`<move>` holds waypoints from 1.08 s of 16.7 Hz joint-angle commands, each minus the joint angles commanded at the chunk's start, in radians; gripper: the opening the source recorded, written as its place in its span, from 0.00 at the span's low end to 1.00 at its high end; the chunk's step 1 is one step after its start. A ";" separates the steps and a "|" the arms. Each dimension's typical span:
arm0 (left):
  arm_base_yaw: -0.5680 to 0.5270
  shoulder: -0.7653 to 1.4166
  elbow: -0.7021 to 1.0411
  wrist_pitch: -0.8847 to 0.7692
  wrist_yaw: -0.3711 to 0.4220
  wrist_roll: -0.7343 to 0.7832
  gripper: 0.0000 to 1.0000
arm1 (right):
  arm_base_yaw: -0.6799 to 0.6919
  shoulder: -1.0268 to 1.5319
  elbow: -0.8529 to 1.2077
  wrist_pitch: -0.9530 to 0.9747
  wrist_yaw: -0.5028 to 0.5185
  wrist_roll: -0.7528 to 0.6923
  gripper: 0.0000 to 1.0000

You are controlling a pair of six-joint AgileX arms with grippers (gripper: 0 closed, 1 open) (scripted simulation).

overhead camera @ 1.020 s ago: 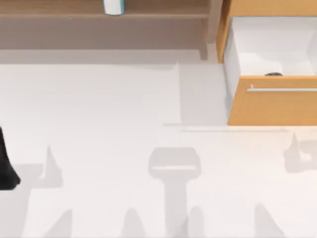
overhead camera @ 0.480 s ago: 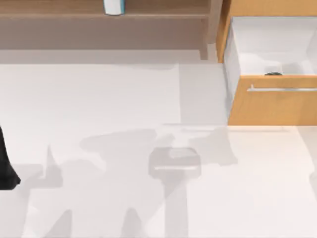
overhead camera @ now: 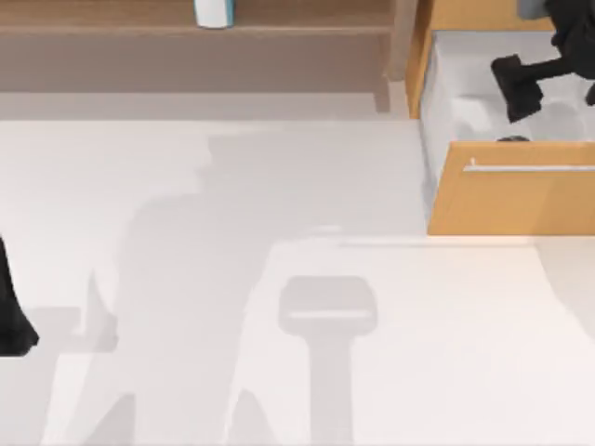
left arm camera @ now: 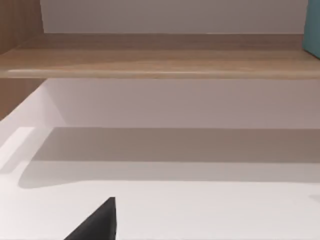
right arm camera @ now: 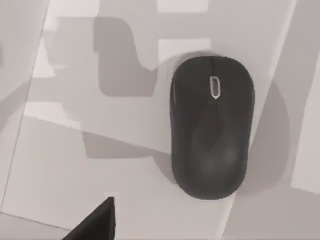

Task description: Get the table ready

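The right claw (overhead camera: 548, 74) has just arrived over the open drawer (overhead camera: 507, 200) of the orange-wood cabinet at the far right; half a second ago it was nowhere above the drawer. Its wrist camera now looks straight down on a black computer mouse (right arm camera: 212, 127) lying on the drawer's white floor. I cannot tell how wide its fingers stand. The white surface (overhead camera: 232, 279) spreads bare across the near and middle scene. The left claw (overhead camera: 11, 307) sits parked at the left edge, its opening also unclear. The reach suggests the mouse is next to be lifted onto the surface.
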 joint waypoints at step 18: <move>0.000 0.000 0.000 0.000 0.000 0.000 1.00 | 0.006 0.254 0.178 -0.087 0.006 -0.013 1.00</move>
